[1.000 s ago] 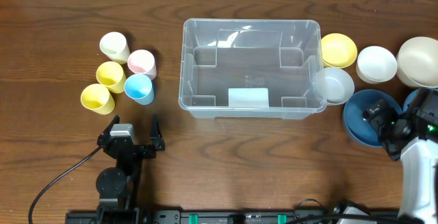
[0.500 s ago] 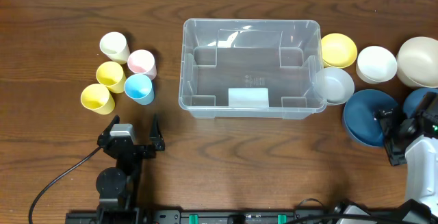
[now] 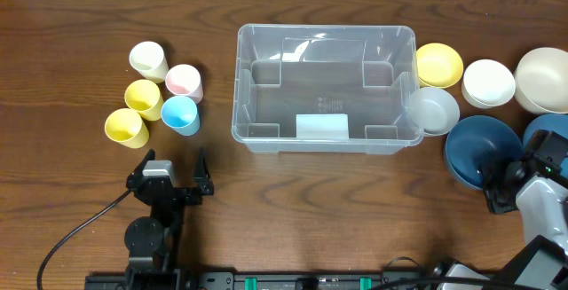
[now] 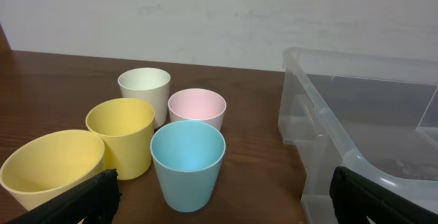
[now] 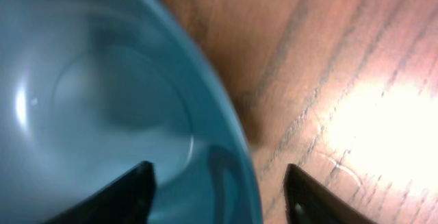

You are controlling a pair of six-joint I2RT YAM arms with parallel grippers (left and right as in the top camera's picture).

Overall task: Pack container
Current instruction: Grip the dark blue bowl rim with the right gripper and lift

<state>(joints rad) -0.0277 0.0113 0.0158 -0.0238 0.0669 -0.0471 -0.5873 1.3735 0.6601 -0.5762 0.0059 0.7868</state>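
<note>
The clear plastic container point(image 3: 325, 31) stands empty at the middle of the table, and its near corner point(image 4: 321, 111) shows in the left wrist view. My left gripper point(image 3: 170, 171) is held open above the table in front of the cups; its jaws point(image 4: 220, 195) frame the blue cup point(image 4: 187, 161) with nothing between them. My right gripper point(image 3: 499, 189) is at the near right rim of the dark blue bowl point(image 3: 475, 146). In the right wrist view the gripper point(image 5: 219, 183) straddles that bowl's rim point(image 5: 236, 155), one finger inside and one outside, with gaps still showing.
Cream point(image 3: 148, 59), pink point(image 3: 183, 81), two yellow point(image 3: 143, 98) point(image 3: 126, 128) and blue point(image 3: 180, 113) cups stand left of the container. On its right are a translucent bowl point(image 3: 432, 110), a yellow bowl point(image 3: 439, 64), a white bowl point(image 3: 488, 82), a cream bowl point(image 3: 543, 79) and a lighter blue bowl point(image 3: 543, 130).
My right gripper has slid from over the dark blue bowl's middle to its near right rim, and its jaws have narrowed. The left arm has not moved.
</note>
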